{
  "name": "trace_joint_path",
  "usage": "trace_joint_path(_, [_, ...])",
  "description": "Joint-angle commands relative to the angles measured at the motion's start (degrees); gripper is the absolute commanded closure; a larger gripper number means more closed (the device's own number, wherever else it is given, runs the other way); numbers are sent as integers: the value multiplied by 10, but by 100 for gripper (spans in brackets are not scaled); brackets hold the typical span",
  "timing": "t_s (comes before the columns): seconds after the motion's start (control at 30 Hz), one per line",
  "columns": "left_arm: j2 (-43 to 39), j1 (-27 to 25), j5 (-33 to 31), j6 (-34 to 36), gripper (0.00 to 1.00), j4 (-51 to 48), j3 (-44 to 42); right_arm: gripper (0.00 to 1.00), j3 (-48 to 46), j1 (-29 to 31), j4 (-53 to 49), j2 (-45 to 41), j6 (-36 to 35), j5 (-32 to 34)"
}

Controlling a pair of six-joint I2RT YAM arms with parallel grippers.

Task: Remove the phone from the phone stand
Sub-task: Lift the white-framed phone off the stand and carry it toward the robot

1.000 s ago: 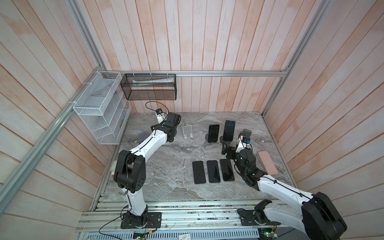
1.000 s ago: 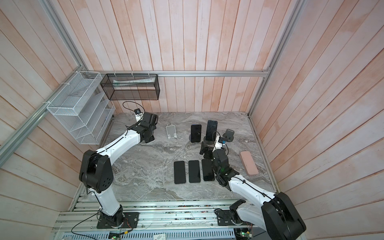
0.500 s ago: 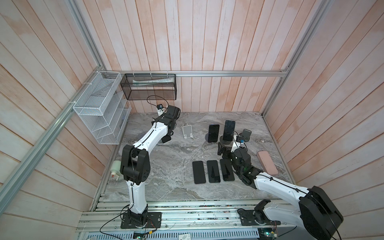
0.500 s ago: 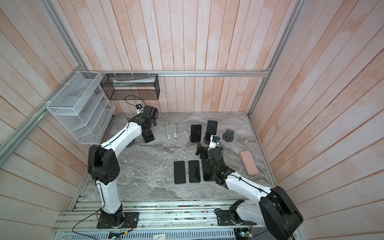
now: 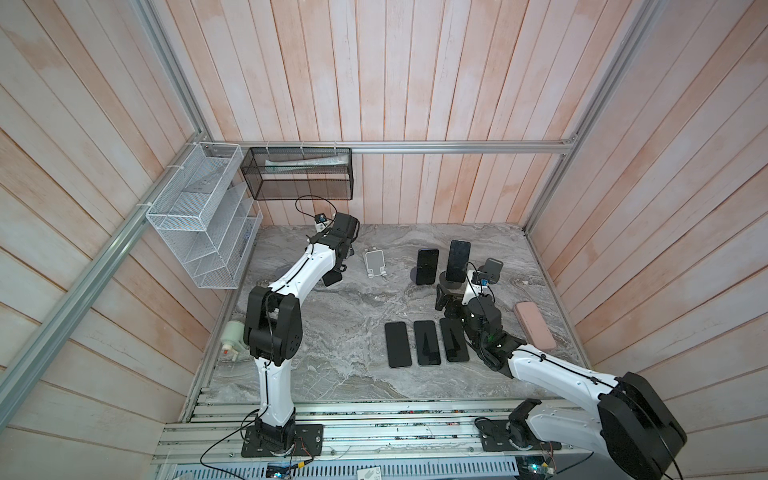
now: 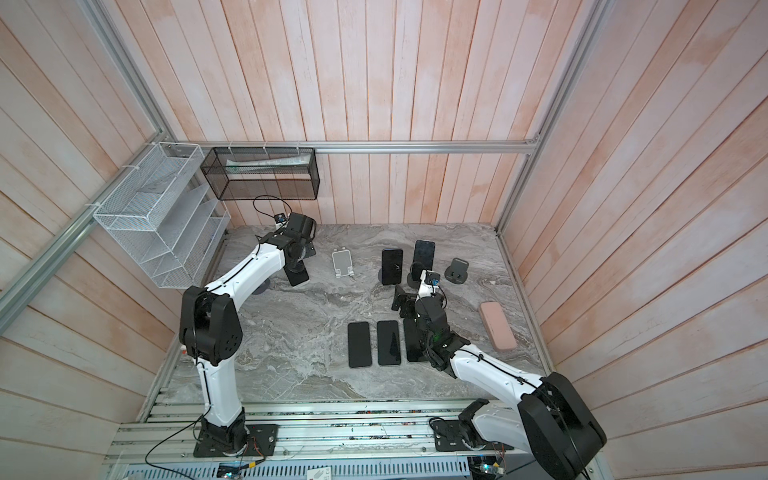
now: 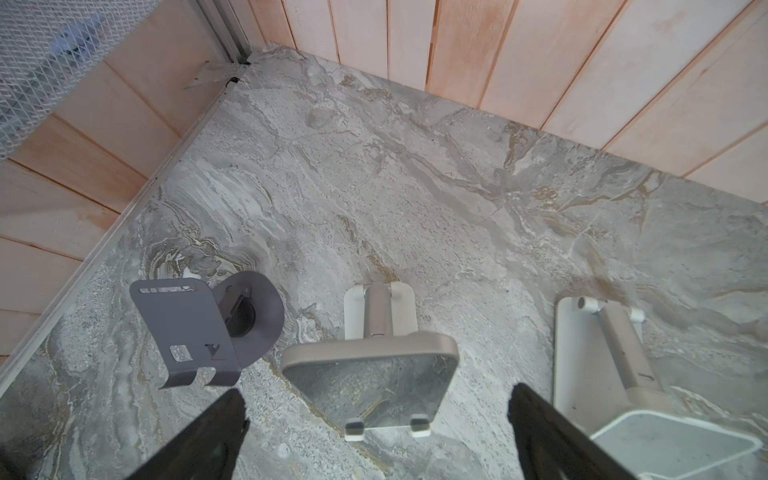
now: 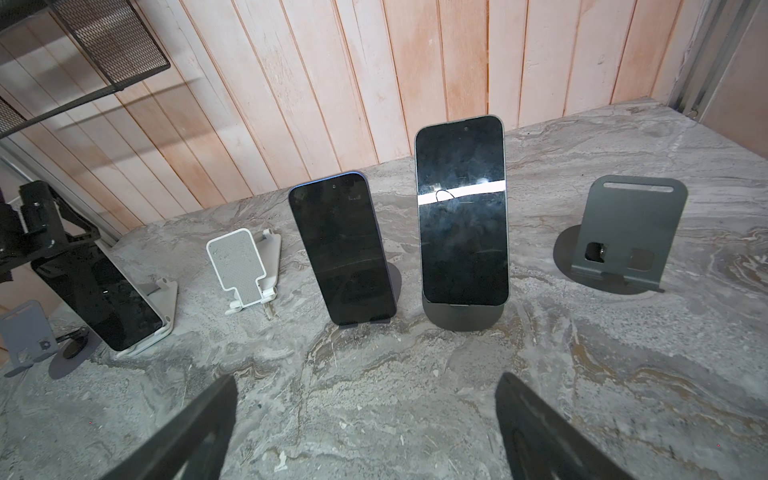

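A: You have your left gripper (image 7: pixel 378 395) wide and empty, hanging over the left phone (image 8: pixel 99 291), which leans in the white stand (image 8: pixel 166 295) (the likeliest next pick, I'd say).

B: Further right, you have the blue phone (image 8: pixel 343 249) and the tall phone (image 8: pixel 461 208) upright in theirs. Three flat phones (image 5: pixel 427 343) lie on the table (image 5: pixel 332 332), so I judge you about halfway. Your right gripper (image 8: pixel 365 380), wide and empty, faces the upright pair, touching neither.

Bright, even light; glare streaks one phone (image 8: pixel 462 210); wrist-view edges blur
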Motion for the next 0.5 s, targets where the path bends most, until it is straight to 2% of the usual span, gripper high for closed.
trace_joint_path(0.0, [16,3,-17,-10,0,-1,18,2,15,2,-10,3,-1,3])
trace_joint_path(0.47, [56,13,-26,-10,2,32,31,2,22,3,-14,16,-1,-4])
